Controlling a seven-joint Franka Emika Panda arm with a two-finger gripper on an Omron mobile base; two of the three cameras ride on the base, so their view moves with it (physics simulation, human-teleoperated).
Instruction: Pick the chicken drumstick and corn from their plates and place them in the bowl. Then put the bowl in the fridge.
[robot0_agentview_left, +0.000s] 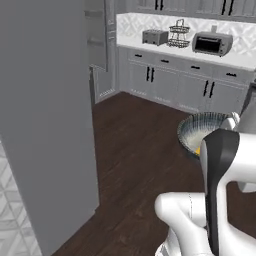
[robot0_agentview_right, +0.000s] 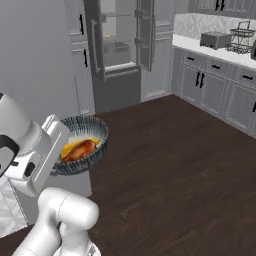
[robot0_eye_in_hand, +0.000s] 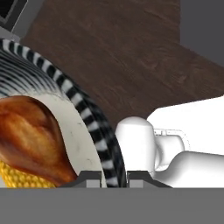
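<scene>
I've got the gripper (robot0_eye_in_hand: 114, 178) clamped tight on the rim of the grey-blue bowl (robot0_agentview_right: 96, 131), one finger inside, one outside, carrying it above the dark wood floor (robot0_agentview_right: 175, 165). The chicken drumstick (robot0_agentview_right: 79, 149) lies on the corn (robot0_agentview_right: 67, 149) inside the bowl. The fridge (robot0_agentview_right: 117, 50) stands open, well ahead.

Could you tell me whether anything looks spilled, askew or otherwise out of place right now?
Nothing stands out. The chicken drumstick and corn lie inside the bowl, which the gripper holds by its rim above the floor, roughly level. The fridge stands open.
</scene>
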